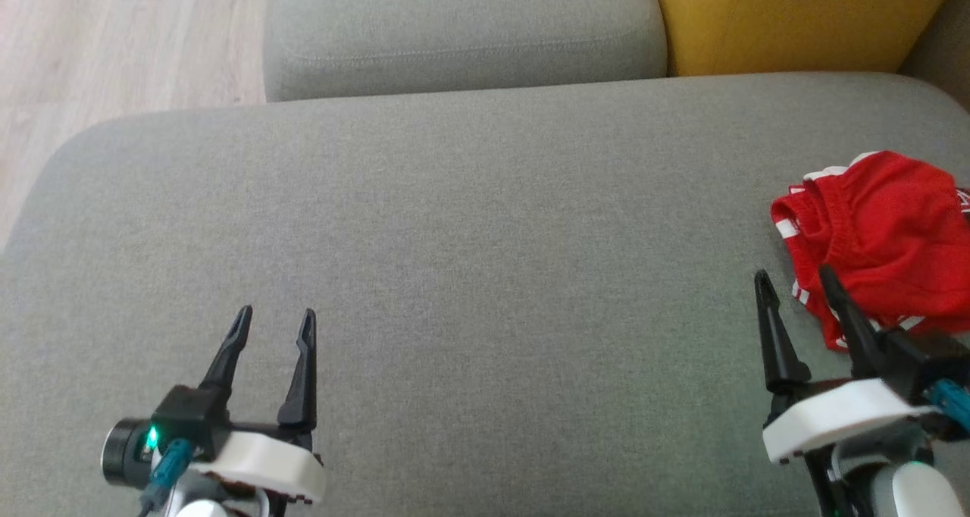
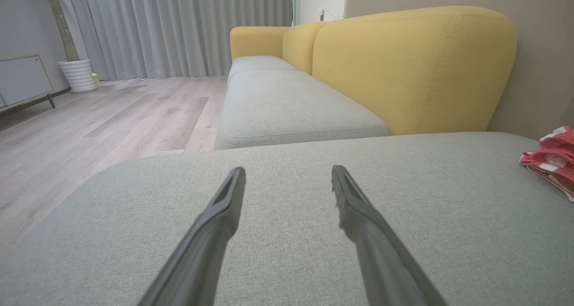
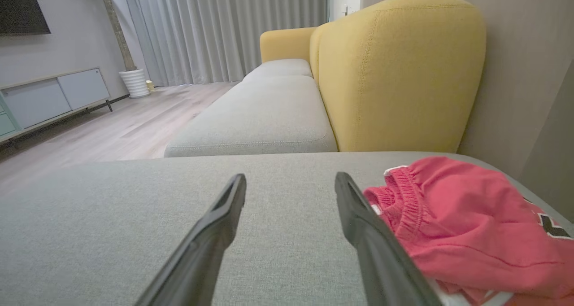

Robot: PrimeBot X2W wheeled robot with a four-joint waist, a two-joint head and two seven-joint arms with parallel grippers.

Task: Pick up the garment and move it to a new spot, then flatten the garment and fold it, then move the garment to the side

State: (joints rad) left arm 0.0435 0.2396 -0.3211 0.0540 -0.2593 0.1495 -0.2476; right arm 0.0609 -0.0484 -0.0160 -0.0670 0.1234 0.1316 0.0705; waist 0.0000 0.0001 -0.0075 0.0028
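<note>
The garment (image 1: 887,236) is a folded red piece with white trim, lying at the right edge of the grey cushion (image 1: 485,274). My right gripper (image 1: 796,278) stands open just left of it, its right finger over the garment's near edge, nothing held. In the right wrist view the garment (image 3: 466,225) lies to the right of the open gripper (image 3: 290,180). My left gripper (image 1: 275,316) is open at the lower left over bare cushion, far from the garment. The left wrist view has the open gripper (image 2: 288,171) and the garment (image 2: 554,155) at the far right.
A second grey seat cushion (image 1: 462,32) lies beyond the near one. A yellow backrest (image 1: 796,17) rises at the back right. Wooden floor (image 1: 98,54) runs along the left. A low cabinet (image 3: 49,97) and a white planter (image 3: 134,81) stand across the room.
</note>
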